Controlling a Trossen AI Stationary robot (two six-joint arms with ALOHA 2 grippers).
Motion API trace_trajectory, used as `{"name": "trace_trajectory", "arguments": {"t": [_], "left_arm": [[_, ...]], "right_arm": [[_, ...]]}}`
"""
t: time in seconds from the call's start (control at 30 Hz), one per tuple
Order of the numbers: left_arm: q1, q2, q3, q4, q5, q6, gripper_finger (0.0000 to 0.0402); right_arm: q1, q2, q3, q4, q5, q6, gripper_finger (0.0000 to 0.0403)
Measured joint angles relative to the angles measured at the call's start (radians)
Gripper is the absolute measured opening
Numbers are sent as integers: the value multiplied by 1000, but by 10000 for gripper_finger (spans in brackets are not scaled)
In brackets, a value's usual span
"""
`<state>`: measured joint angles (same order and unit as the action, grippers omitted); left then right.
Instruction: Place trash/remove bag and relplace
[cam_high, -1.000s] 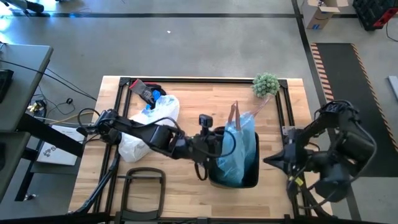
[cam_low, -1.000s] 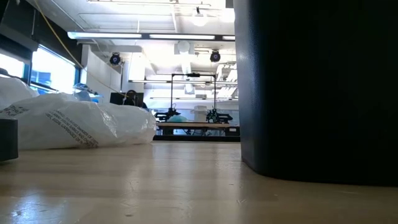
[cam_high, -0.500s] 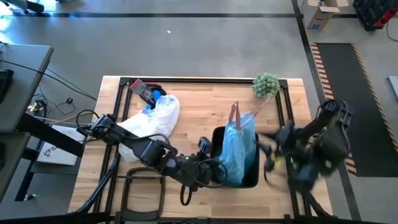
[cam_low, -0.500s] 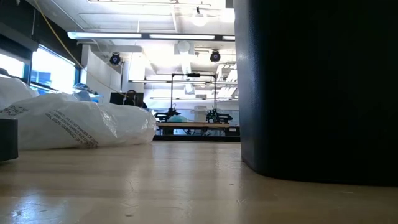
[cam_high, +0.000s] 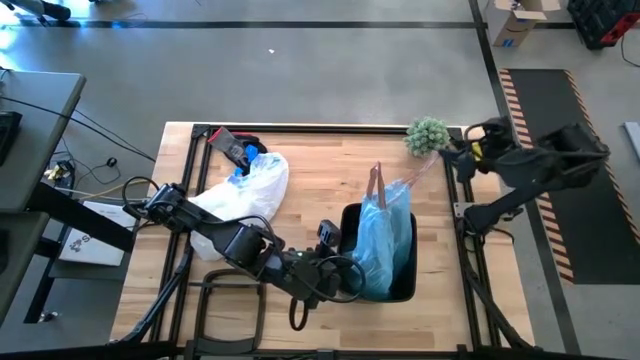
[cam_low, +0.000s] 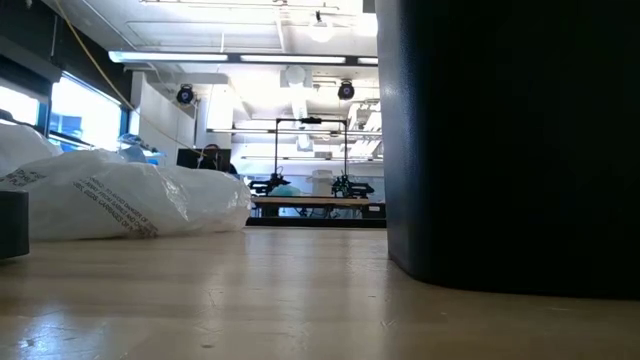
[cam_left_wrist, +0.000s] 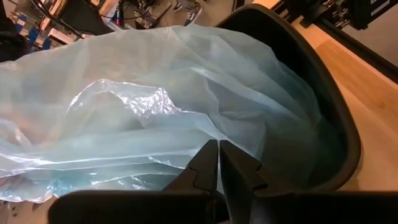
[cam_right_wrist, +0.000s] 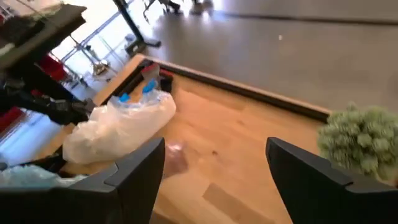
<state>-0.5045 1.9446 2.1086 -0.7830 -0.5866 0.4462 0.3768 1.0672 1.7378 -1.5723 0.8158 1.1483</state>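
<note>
The light-blue bag sits crinkled in a black bin at the table's middle right, its reddish tie sticking out toward the far edge. My left gripper is at the bin's near-left rim, shut, its tips against the bag's film. My right gripper hovers open by the far right corner, next to the small green plant, with nothing between its fingers. No loose trash is in view. My left gripper has its shut fingertips on a fold of the bag's film, where several creases run together. It comes from the bin's near-left side, slanting down over the rim. The fingers hide whether film lies between them. The bag rests in the bin.
A whiter plastic bag lies at the left, also seen in the low view. Black-and-red items lie at the far left corner. Black frame rails edge the table. The bin's wall fills the low view's right.
My left gripper has slid along the bin's left side toward the table's near edge, then held still. My right arm has swung from the table's right near side up and toward the far edge, ending beside the plant.
</note>
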Motion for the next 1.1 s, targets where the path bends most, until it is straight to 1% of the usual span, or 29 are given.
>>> {"name": "trace_trajectory", "arguments": {"t": [0.2,0.3,0.37,0.5,0.53,0.6,0.67,0.77,0.87,0.93,1.0,1.1], "left_arm": [[7,0,0,2,2,-8,0],[17,0,0,12,-32,-18,0],[20,0,0,24,-96,-19,0],[13,-3,0,40,-331,-15,0],[9,-6,0,40,-374,-11,0],[7,-17,0,46,-400,-8,0],[7,-28,1,52,-389,-12,0],[7,-32,1,51,-399,-22,0],[7,-35,1,48,-422,-26,0],[8,-44,1,49,-424,-26,0],[12,-48,1,55,-412,-27,0],[16,-46,1,53,-391,-35,0]], "right_arm": [[-37,36,-22,18,-93,-70,262],[-37,57,-72,82,-123,-117,261],[-37,60,-110,151,-158,-179,261],[-36,56,-173,320,-191,-315,261],[-36,56,-185,359,-202,-353,261],[-37,56,-204,414,-220,-419,259],[-37,57,-218,424,-221,-450,246],[-37,58,-223,379,-181,-431,204],[-37,53,-214,297,-164,-317,151],[-38,48,-206,234,-163,-243,125],[-46,43,-207,178,-146,-205,116],[-67,38,-235,175,-138,-184,124]]}}
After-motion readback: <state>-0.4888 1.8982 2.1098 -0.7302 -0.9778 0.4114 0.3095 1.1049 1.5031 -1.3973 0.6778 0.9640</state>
